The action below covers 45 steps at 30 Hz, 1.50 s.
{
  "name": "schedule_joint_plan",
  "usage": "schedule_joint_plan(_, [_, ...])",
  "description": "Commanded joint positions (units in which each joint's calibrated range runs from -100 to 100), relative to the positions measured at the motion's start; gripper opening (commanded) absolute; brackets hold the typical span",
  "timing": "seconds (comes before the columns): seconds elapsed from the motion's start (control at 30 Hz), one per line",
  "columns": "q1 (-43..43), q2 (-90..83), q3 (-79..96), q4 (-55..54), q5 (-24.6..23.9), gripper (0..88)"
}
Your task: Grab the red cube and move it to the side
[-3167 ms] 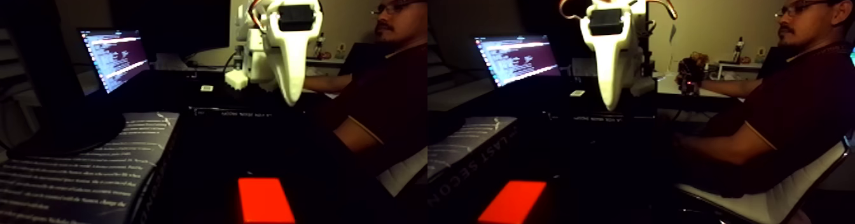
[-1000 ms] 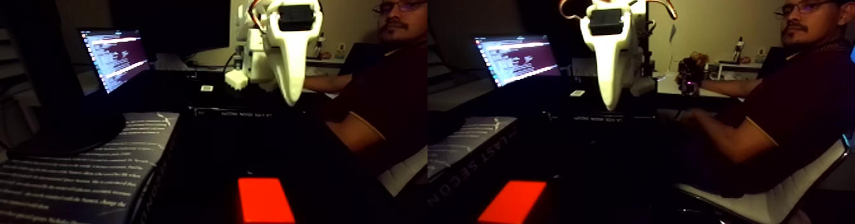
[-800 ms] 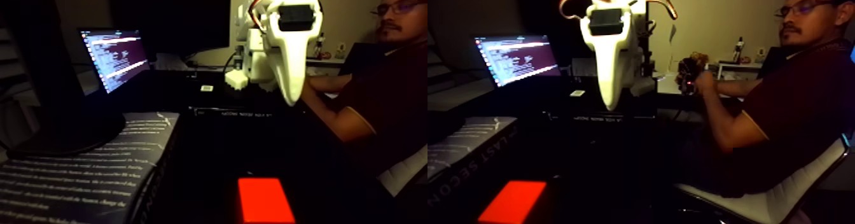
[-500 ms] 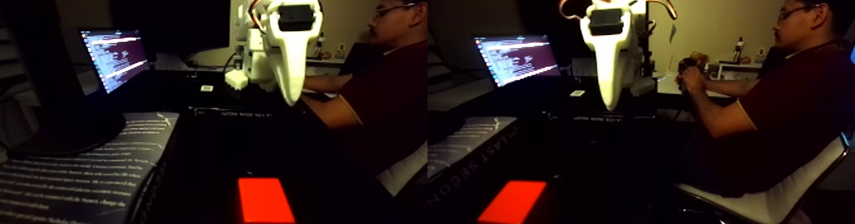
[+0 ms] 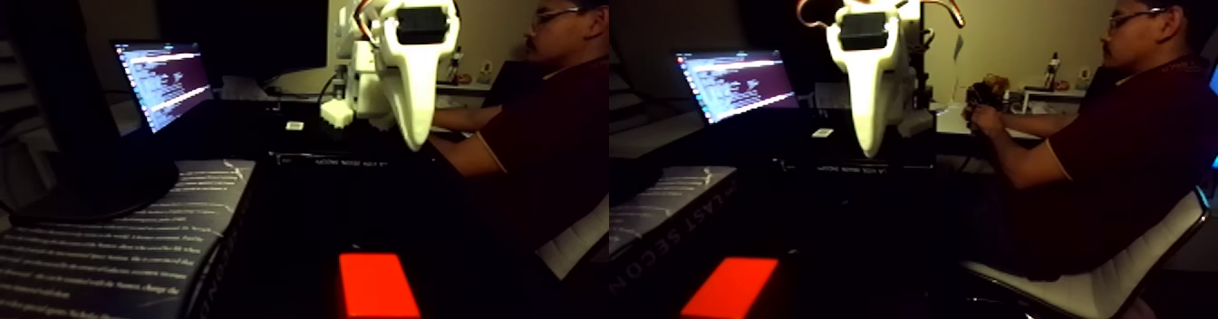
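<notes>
The fixed view holds two nearly equal halves side by side. The red cube glows bright red-orange on the dark table at the bottom edge, and appears again in the right half. My white gripper hangs high above the table with its tip pointing down, well behind the cube and apart from it. The right half shows the gripper too. Its jaws taper to a single tip, shut, with nothing held.
A large book with white print lies at the left front. A lit laptop and a dark monitor stand behind it. A person sits at the right, both hands on a small device.
The person has turned the head away and brought a hand up to the device on the desk. The gripper and the red cube have not moved.
</notes>
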Motion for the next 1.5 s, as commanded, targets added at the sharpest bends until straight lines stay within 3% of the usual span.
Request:
schedule_joint_plan(0.0, [0.1,-0.5,-0.3,0.2,-0.1,0.6])
schedule_joint_plan(1.33, [0.1,-0.3,-1.1,-0.5,0.0,0.6])
schedule_joint_plan(1.47, [0.3,2.2,-3.6,-0.5,2.5,0.7])
